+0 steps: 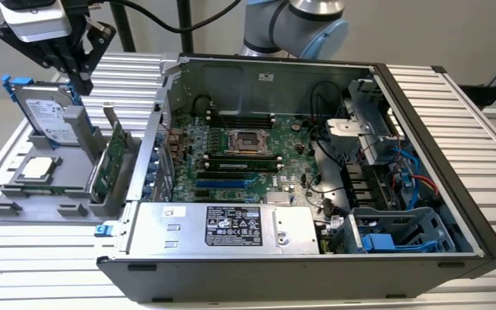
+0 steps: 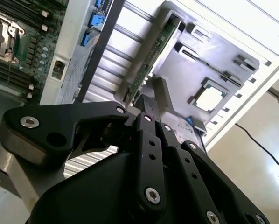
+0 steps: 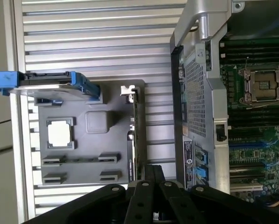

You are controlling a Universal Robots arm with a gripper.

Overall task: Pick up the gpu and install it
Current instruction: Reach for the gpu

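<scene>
The gpu point(image 1: 110, 158) stands on edge in a slot of the grey holder point(image 1: 24, 194), green board facing the exterior view's right, beside the computer case. Its silver bracket point(image 1: 110, 115) points up. My gripper point(image 1: 82, 84) hangs above the holder's far end, over the hard drive and a little to the exterior view's left of the card. Its black fingers are shut with nothing between them. In both wrist views the gpu point(image 3: 134, 135) point(image 2: 153, 51) appears edge-on just beyond my gripper point(image 3: 153, 169) point(image 2: 146, 100).
The open computer case point(image 1: 454, 194) lies on the slatted table with its motherboard point(image 1: 239, 161) exposed. A silver hard drive point(image 1: 46, 116) with blue rails stands in the holder, and a processor chip point(image 1: 39, 169) lies flat on it. The power supply point(image 1: 222, 226) fills the case's near end.
</scene>
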